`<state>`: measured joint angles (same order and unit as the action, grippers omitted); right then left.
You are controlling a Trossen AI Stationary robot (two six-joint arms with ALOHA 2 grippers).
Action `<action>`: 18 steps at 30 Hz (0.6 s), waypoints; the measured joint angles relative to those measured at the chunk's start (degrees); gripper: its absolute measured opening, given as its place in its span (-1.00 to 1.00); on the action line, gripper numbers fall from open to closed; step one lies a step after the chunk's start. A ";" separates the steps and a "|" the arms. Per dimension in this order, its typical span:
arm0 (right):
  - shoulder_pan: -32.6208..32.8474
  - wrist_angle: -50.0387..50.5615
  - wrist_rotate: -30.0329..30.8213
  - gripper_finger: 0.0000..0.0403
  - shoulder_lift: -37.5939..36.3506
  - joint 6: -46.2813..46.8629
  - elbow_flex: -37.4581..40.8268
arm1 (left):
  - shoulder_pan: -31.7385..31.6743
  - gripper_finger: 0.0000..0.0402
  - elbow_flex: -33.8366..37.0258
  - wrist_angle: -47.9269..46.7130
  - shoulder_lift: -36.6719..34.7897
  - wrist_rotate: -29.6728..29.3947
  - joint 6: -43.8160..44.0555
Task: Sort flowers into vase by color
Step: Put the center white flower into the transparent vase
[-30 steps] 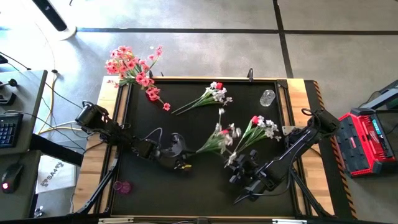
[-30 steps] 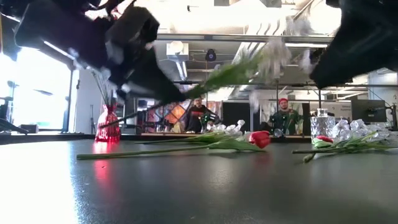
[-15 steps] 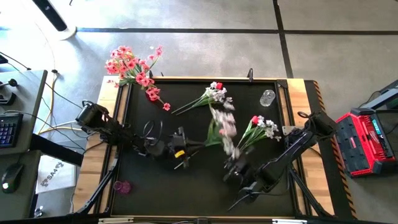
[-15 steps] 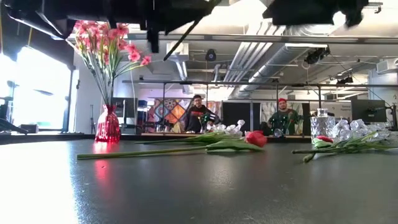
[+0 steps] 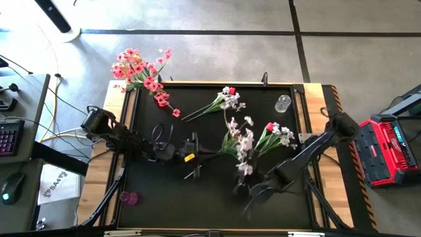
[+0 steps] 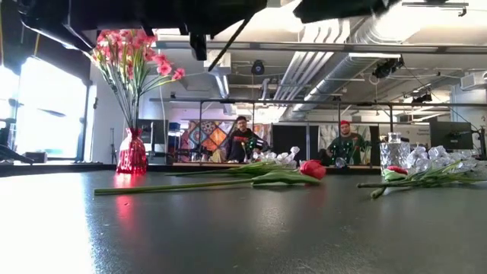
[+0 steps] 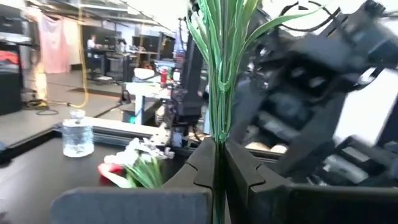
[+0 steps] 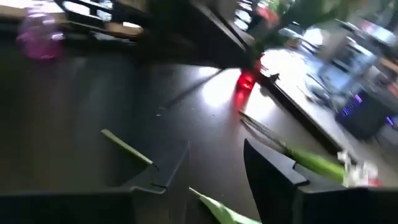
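My left gripper [image 5: 199, 155] is over the middle of the mat, shut on a spray of small white blossoms [image 5: 242, 149] with green stems [image 7: 217, 93]. My right gripper [image 5: 250, 192] is open and hovers just toward the near edge from those blossoms, touching nothing. Two more sprays of white blossoms and red buds lie flat on the mat, one farther back [image 5: 220, 102] and one to the right [image 5: 276, 135]. A red vase [image 6: 132, 152] at the far left corner stands upright with pink flowers [image 5: 138, 71] in it. My left gripper pinches the bundle of green stems [image 7: 217, 144] between its two fingers, coming level from the table's left. The spray is lifted clear of the mat. Its leaves and blossoms reach out past the fingertips toward the right arm.
A clear glass vase [image 5: 283, 103] stands near the far right corner of the mat. A small pink vase [image 5: 128, 197] sits at the near left edge. Stems of the lying sprays [image 6: 190, 185] stretch across the mat. People sit in the room beyond the table.
The white spray has gone up out of the low view, and its blossom end has swung toward the near edge. My left gripper has moved a little toward the table's right with it. My right gripper has drawn back toward the near edge.
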<state>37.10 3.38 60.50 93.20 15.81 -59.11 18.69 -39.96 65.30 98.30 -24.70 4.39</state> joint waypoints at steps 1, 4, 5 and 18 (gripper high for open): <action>-0.01 1.04 -1.45 -0.32 -1.69 -2.61 0.00 | -0.01 -1.00 -0.01 0.21 0.00 -0.97 -0.10; -1.05 7.42 -4.66 -0.32 -7.87 -5.23 -0.05 | 0.00 -1.00 -0.01 0.85 0.00 -7.56 -1.35; -1.69 10.98 -5.43 -0.32 -10.16 -4.95 -0.07 | -0.10 -1.00 -0.01 1.30 0.00 -9.66 -2.30; -18.54 -10.99 -27.12 -0.32 -38.55 0.19 33.14 | -13.37 -1.00 -0.01 0.60 0.02 2.79 -1.09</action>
<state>18.56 -7.61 33.39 54.65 16.00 -25.97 5.31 -39.97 65.90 98.32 -21.91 3.29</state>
